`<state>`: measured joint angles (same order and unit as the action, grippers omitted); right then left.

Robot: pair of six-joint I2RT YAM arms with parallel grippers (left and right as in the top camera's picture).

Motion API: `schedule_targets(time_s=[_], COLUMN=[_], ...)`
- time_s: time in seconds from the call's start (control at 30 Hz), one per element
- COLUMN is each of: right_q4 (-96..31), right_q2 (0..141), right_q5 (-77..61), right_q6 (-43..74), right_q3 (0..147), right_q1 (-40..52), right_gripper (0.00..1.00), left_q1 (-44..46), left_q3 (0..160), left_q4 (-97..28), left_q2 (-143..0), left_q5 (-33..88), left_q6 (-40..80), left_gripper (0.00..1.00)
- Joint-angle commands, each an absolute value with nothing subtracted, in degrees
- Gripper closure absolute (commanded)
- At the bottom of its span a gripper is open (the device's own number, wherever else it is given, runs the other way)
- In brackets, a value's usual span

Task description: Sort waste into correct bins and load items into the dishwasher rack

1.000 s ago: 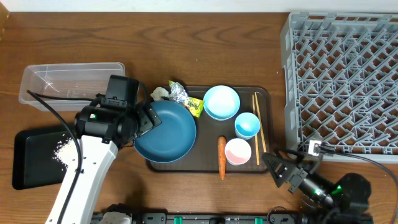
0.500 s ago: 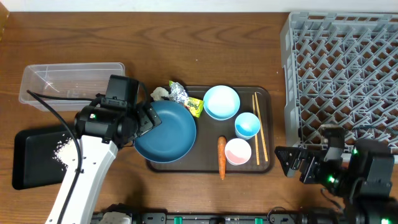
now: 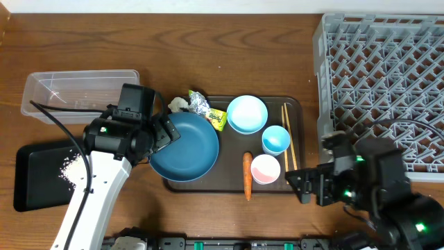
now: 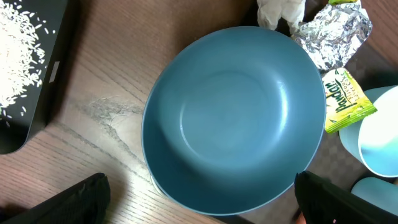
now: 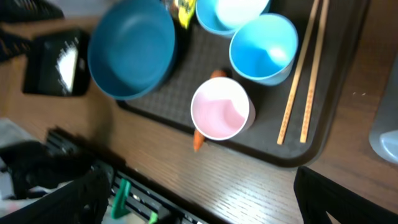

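Note that the left gripper (image 3: 165,133) hangs over the dark bowl (image 3: 186,148) with its jaws spread wide, gripping nothing. The right gripper (image 3: 300,186) sits at the brown tray's (image 3: 234,154) lower right corner, its jaws likewise wide and empty. You find the dark bowl overhanging the tray's left edge. On the tray lie the light bowl (image 3: 247,114), blue cup (image 3: 276,139), pink cup (image 3: 265,169), carrot (image 3: 247,175) and chopsticks (image 3: 288,142). Tissue (image 3: 180,105), foil (image 3: 200,104) and packet (image 3: 218,119) crowd the upper left corner. Rice (image 3: 70,167) lies in the black tray (image 3: 31,187), below the tub (image 3: 76,94). The rack (image 3: 385,90) stands at right.
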<state>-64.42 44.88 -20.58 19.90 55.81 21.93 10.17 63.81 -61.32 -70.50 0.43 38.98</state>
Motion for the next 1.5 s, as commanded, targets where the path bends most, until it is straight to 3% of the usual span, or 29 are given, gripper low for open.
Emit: schedule_targets(time_s=[0.0, 0.17, 0.4, 0.6, 0.9, 1.47], right_q4=[-64.3, -64.2, -66.1, -71.5, -71.1, -67.9], right_q2=[48.1, 53.3, 55.0, 54.4, 54.3, 55.4], right_q5=[-11.5, -2.2, 4.4, 10.3, 8.8, 5.3], right_q6=[24.9, 30.3, 30.8, 30.0, 27.6, 32.2], right_q3=[57.0, 57.0, 58.3, 61.5, 61.5, 58.7], right_q1=[27.3, 32.1, 29.2, 22.0, 5.8, -13.9], right_gripper=[0.04, 0.01, 0.01, 0.01, 0.01, 0.01], left_q1=[10.0, 10.0, 10.0, 10.0, 10.0, 10.0], left_q3=[64.7, 64.7, 64.7, 64.7, 64.7, 64.7], left_q4=[-61.5, -61.5, -61.5, -61.5, -61.5, -61.5], left_q2=[-70.5, -70.5, -70.5, -70.5, -70.5, -70.5], left_q5=[-0.5, -0.5, -0.5, -0.5, -0.5, -0.5], left_q6=[39.3, 39.3, 39.3, 39.3, 39.3, 39.3], left_gripper=[0.02, 0.02, 0.02, 0.02, 0.02, 0.02])
